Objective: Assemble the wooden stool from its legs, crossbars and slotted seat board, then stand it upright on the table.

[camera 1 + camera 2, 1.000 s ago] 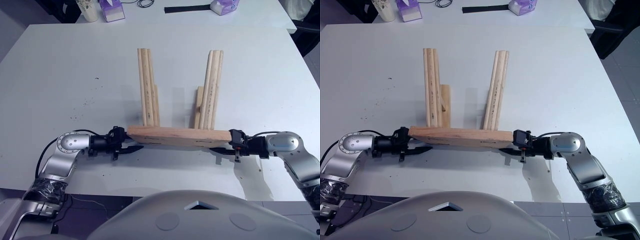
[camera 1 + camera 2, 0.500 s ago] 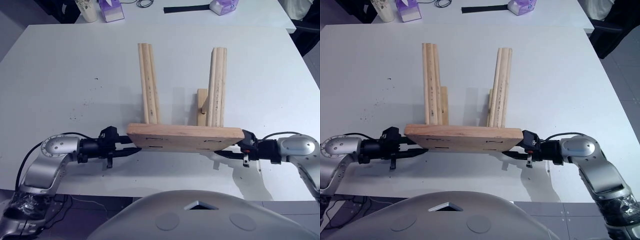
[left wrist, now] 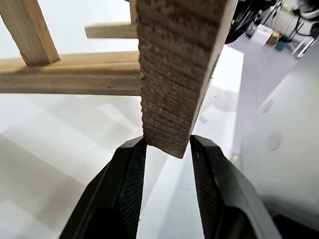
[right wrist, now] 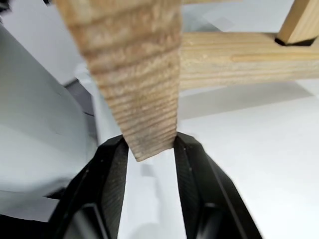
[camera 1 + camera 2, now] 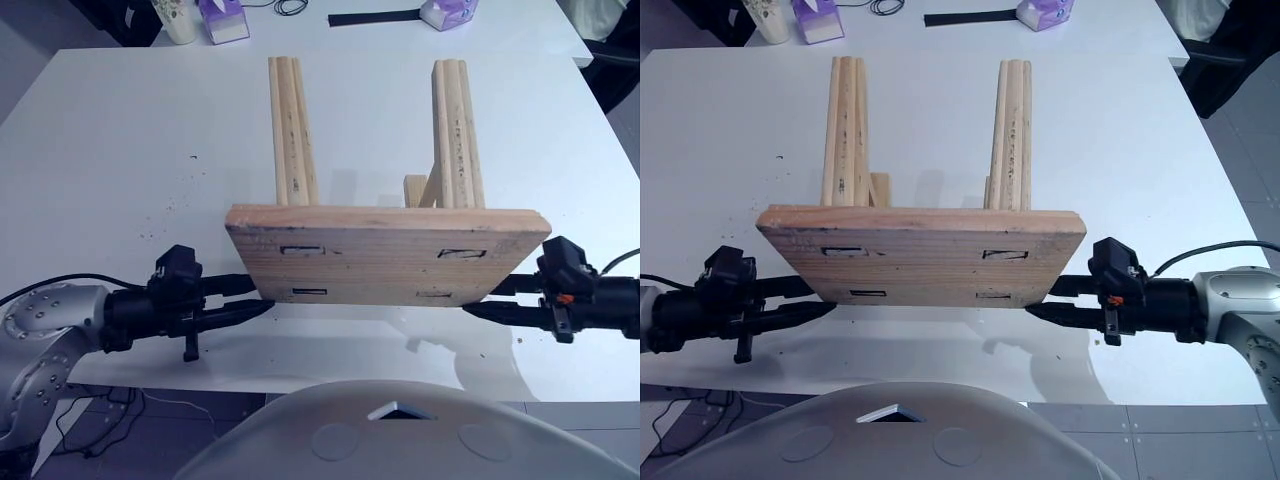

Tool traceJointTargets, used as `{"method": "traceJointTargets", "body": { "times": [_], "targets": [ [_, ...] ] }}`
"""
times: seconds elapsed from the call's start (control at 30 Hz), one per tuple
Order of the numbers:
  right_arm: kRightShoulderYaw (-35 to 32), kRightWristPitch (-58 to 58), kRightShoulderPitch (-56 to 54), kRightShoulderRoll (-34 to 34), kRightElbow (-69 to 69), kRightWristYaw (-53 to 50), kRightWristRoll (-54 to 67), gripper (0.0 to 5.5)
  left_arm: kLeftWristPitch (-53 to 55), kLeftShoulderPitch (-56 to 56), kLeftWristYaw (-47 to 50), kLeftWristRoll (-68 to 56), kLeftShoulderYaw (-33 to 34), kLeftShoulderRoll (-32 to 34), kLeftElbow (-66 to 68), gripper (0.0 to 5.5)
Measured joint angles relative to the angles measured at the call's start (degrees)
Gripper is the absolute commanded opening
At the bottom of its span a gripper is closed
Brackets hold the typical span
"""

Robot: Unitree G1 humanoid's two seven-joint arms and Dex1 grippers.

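Observation:
The assembled wooden stool (image 5: 385, 250) hangs above the near part of the white table (image 5: 120, 150), its slotted seat board (image 5: 925, 255) facing me and its legs (image 5: 290, 130) pointing away toward the far side. A crossbar (image 5: 415, 190) shows between the legs. My left gripper (image 5: 255, 300) is shut on the seat board's left end, low on that edge. In the left wrist view its fingers (image 3: 132, 174) clamp the board's end grain (image 3: 174, 74). My right gripper (image 5: 480, 298) is shut on the board's right end; its fingers (image 4: 117, 174) pinch that end (image 4: 139, 84).
At the table's far edge stand a patterned cup (image 5: 175, 18), two purple tissue boxes (image 5: 225, 18), a black strap (image 5: 375, 18) and a coiled cable (image 5: 292, 6). Dark specks (image 5: 170, 205) dot the table's left side. A dark chair (image 5: 1240, 55) sits beyond the right edge.
Both grippers have lifted the stool and swung the seat board up toward me, so its slotted face now shows. The legs rose off the table.

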Motion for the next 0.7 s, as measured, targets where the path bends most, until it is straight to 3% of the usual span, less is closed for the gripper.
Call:
{"method": "traceJointTargets", "body": {
  "times": [0.23,0.47,0.6,0.7],
  "targets": [
    [-4.6,8.1,2.2,-6.9,5.8,-2.4,21.0,1.31,10.0,1.2,0.1,-14.0,5.8,4.4,1.0,1.33],
    [-8.5,21.3,1.9,-22.8,17.2,2.9,44.3,1.31,22.7,-2.0,7.5,-42.7,13.9,21.6,7.2,1.32],
    [-6.1,23.3,-2.5,-35.4,22.0,7.5,53.9,1.31,26.6,-8.0,11.7,-58.1,10.0,36.5,14.2,1.32],
    [1.4,18.2,-6.4,-34.9,21.6,3.4,55.6,1.31,24.6,-12.0,15.4,-59.4,-0.2,39.7,14.7,1.32]
  ]
}}
